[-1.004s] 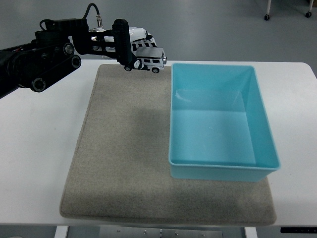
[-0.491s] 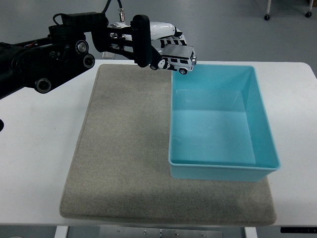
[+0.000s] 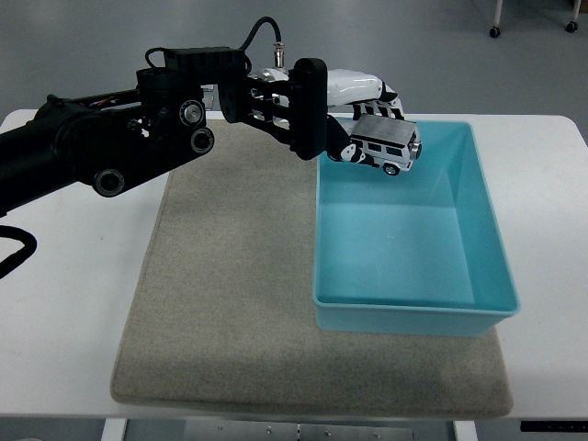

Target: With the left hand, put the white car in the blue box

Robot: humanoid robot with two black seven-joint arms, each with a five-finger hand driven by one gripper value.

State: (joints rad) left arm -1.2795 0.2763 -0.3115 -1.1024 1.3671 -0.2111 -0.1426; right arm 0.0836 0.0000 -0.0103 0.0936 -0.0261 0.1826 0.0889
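My left hand (image 3: 354,115) reaches in from the left and is shut on the white toy car (image 3: 384,147). The car has a grey roof and black wheels. It hangs in the air, tilted down to the right, above the far left part of the blue box (image 3: 487,248). The box is an open light blue bin standing on the right side of the mat, and nothing shows inside it. My right arm is out of view.
A grey felt mat (image 3: 230,276) covers the middle of the white table (image 3: 73,303). The box rests on the mat's right part. My black left arm (image 3: 119,147) crosses above the table's far left.
My left hand has carried the car to the right and slightly up, from above the mat's far edge to above the box's interior. The arm has stretched further in.
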